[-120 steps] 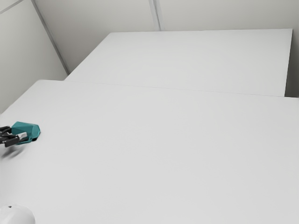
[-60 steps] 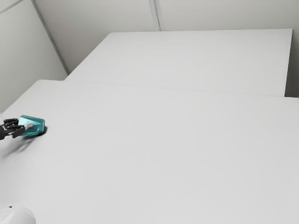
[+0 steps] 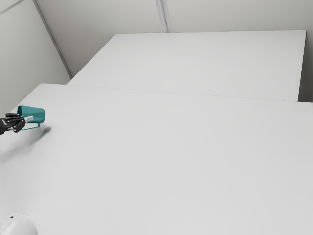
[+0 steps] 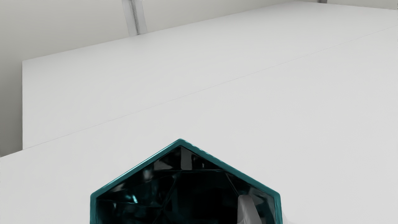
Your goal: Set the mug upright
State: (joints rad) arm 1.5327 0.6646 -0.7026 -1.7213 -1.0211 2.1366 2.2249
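Mug (image 3: 36, 113) and pincer (image 3: 28, 119) are together at the exterior view's left, above the worktop (image 3: 161, 166). The teal mug is lying on its side in the air, its mouth turned toward the pincer and its base toward the exterior view's right. Its handle (image 3: 32, 128) hangs on the underside. A dark shadow (image 3: 43, 132) falls on the worktop, apart from the mug and lower in the exterior view.

The pincer is closed on the mug's side wall, open only as far as that wall needs, with one finger inside the mouth and the other outside. In the wrist view, the inner fingertip (image 4: 247, 210) shows against the dark interior, and the rim is many-sided with a corner pointing away from the hand.

A white rounded object (image 3: 17, 226) is at the near left. A second white surface (image 3: 195, 63) lies beyond the worktop, on the far side.
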